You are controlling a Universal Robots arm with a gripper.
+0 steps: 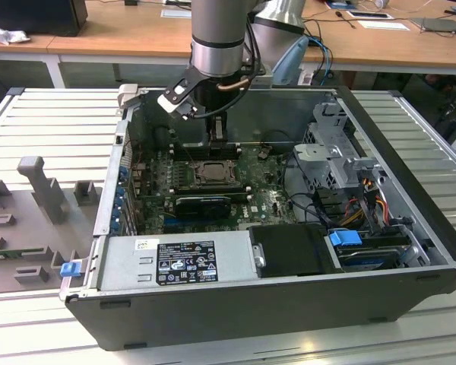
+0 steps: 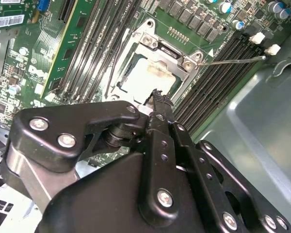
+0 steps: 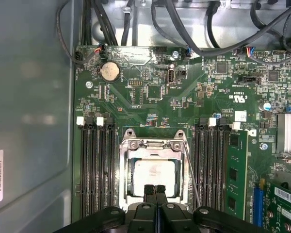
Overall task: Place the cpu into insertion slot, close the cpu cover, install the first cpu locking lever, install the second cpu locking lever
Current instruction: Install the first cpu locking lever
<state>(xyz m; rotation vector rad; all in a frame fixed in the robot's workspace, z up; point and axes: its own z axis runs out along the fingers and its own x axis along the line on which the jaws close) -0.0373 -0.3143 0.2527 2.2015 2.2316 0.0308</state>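
Black two-finger gripper on a silver arm hangs inside an open dark grey computer case, over the middle of the green motherboard. In both wrist views I see its fingertips pressed together with nothing between them, so the gripper is clenched and empty. Directly below the tips sits the small, flat, square, pale silvery-beige cpu, lying level in its socket. The thin silvery-grey metal cpu cover, a frame with a large square opening, lies flat around the chip. The closed tips overlap the edge of that frame, though I cannot tell whether they touch it. In the second wrist view the gripper stands just beside the cpu, and a thin silver wire lever slants away from a corner of the cover. Rows of black memory slots flank the socket on both sides. A silver power supply box fills the case's near side, towards the exterior view's left.
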